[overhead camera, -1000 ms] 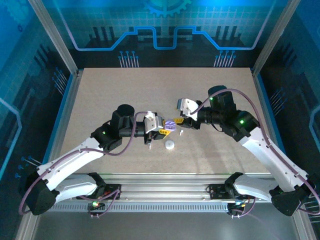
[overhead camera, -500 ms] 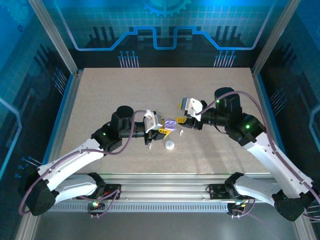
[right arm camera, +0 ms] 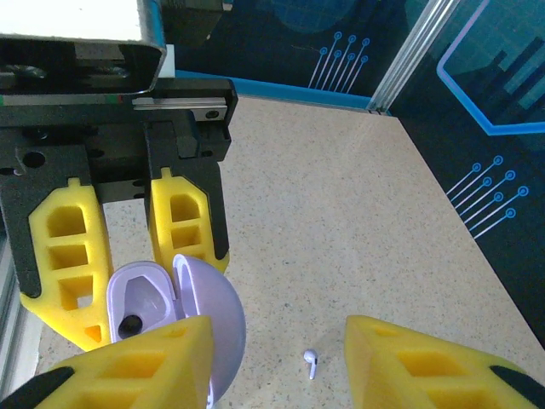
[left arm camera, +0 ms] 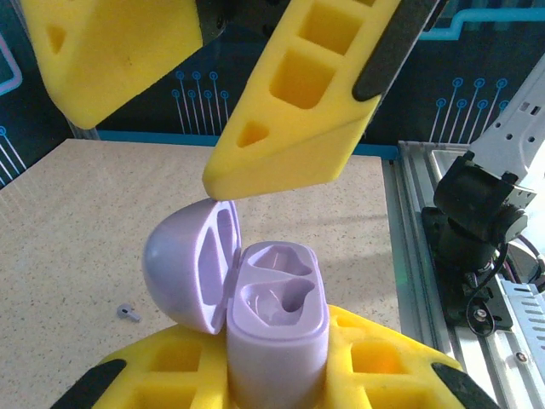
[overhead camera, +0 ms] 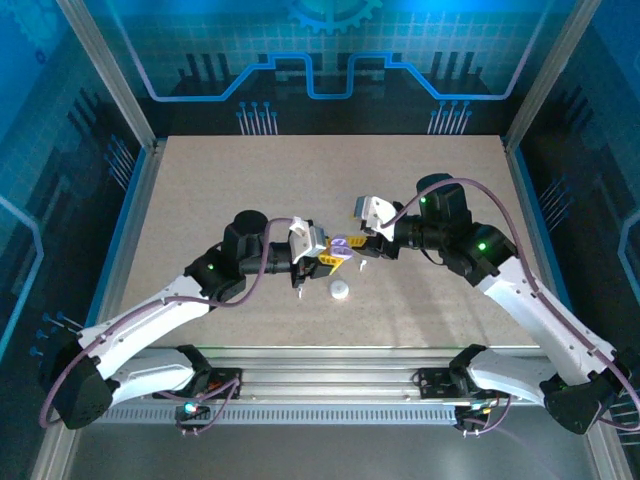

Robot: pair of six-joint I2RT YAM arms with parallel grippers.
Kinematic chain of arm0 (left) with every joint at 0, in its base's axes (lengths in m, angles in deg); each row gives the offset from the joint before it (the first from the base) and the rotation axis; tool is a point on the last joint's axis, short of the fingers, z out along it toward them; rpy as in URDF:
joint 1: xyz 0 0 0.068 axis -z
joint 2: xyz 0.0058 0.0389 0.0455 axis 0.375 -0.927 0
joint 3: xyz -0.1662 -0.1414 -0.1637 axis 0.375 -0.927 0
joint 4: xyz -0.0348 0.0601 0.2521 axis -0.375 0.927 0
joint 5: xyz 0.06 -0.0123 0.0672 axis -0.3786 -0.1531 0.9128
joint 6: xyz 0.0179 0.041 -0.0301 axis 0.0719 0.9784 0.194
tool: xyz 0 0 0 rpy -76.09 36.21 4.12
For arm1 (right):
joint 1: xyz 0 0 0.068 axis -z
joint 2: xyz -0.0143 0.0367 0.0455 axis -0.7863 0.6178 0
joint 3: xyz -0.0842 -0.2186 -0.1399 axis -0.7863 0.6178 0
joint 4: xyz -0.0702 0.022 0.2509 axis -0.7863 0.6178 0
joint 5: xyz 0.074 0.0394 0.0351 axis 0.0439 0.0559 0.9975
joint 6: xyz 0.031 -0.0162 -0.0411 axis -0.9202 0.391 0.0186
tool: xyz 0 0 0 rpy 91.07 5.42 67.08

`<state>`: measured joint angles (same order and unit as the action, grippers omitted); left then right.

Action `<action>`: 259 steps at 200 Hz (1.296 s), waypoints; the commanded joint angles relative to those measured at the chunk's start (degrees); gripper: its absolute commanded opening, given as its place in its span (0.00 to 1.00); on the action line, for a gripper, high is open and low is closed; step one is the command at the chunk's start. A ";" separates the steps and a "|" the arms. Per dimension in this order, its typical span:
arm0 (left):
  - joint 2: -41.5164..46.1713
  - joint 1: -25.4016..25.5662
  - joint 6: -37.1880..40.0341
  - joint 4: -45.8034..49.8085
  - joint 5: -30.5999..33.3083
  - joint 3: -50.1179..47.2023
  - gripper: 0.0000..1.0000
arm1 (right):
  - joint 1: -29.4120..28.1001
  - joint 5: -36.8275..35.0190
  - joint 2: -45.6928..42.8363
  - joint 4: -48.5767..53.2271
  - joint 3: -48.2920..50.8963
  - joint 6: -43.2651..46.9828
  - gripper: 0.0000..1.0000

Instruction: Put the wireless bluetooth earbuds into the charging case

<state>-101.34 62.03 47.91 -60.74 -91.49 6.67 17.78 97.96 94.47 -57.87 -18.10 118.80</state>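
My left gripper point(overhead camera: 326, 256) point(left arm camera: 272, 379) is shut on the pale purple charging case point(left arm camera: 277, 328) point(overhead camera: 342, 246) point(right arm camera: 136, 302), holding it upright. The case's lid point(left arm camera: 183, 264) hangs open to the side and both cavities look empty. My right gripper point(overhead camera: 362, 240) point(right arm camera: 277, 366) hovers open just above and beside the case, with nothing between its yellow fingers point(left arm camera: 298, 111). One white stem-shaped earbud point(right arm camera: 311, 363) point(overhead camera: 362, 267) lies on the table under the right gripper. A tiny pale piece point(left arm camera: 128, 313) lies on the table beside the lid. The white earbuds are in view.
A white round puck point(overhead camera: 340, 290) sits on the table just in front of the grippers. The speckled tabletop point(overhead camera: 300, 180) is fenced by an aluminium frame point(overhead camera: 140, 190), with a rail point(overhead camera: 330, 355) along the near edge.
The right gripper drew back up and to the right, then came back close over the case. The left arm and the case have stayed still.
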 commanded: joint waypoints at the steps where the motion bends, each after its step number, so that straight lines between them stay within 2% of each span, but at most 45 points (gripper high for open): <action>1: -0.35 -0.07 -0.63 -2.40 -2.39 1.99 0.23 | 0.10 0.61 0.36 -1.22 0.33 0.48 0.45; 75: 1.12 -0.04 0.27 -2.75 -3.30 1.38 0.23 | 0.05 -1.66 0.89 -2.28 0.46 -0.06 0.44; 113: 1.37 -0.79 -1.50 -3.54 1.32 -0.37 0.22 | 0.18 -4.09 -0.22 -6.78 1.48 -5.06 0.47; 142: 3.00 -4.22 -7.28 -8.29 3.45 -3.48 0.22 | 0.14 -6.48 -0.36 -6.23 0.38 -11.35 0.49; 166: 4.52 -8.17 -11.67 -10.62 6.41 -6.27 0.21 | 0.06 -11.27 0.85 -3.68 -0.96 -18.04 0.52; 191: 6.32 -13.19 -15.85 -10.83 8.43 -8.21 0.20 | 0.11 -15.28 4.10 1.68 -3.86 -22.75 0.53; 215: 8.41 -15.96 -17.59 -9.84 12.63 -9.81 0.20 | 0.01 -17.57 9.01 6.56 -6.72 -26.60 0.53; 241: 10.88 -18.29 -19.81 -8.21 17.50 -11.71 0.20 | -0.05 -17.29 15.31 10.20 -10.33 -27.91 0.52; 259: 12.81 -19.87 -21.72 -7.77 20.44 -13.40 0.20 | -0.13 -15.82 19.45 10.94 -12.27 -25.57 0.52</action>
<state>-91.22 44.20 30.11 -68.78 -77.11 -4.63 17.78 81.90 109.66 -51.64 -27.06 93.80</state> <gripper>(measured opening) 0.224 0.521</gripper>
